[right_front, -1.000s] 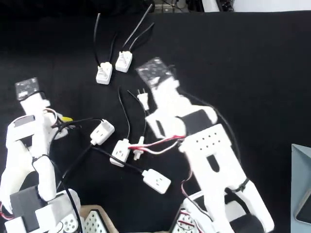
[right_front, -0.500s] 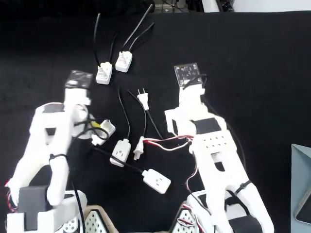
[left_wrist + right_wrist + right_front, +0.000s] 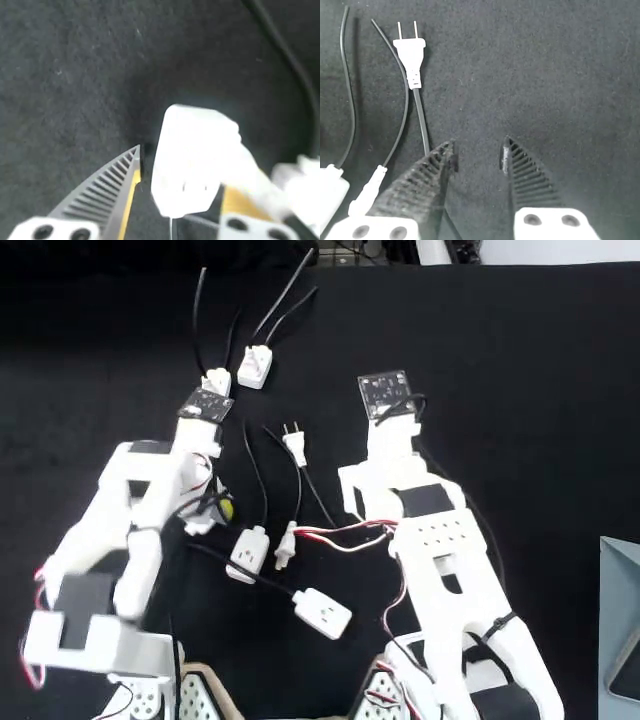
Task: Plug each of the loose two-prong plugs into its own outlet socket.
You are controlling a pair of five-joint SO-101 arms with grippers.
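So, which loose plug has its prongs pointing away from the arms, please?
The farther plug, ahead of the right gripper; the nearer plug points back.

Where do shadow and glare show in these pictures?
Left wrist view: the socket glares white, with a dark shadow on the cloth beside it. Right wrist view: the plug is evenly lit, with hardly any shadow.

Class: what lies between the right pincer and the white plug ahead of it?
In the right wrist view, the right pincer and the plug are parted only by bare black cloth and that plug's own cord.
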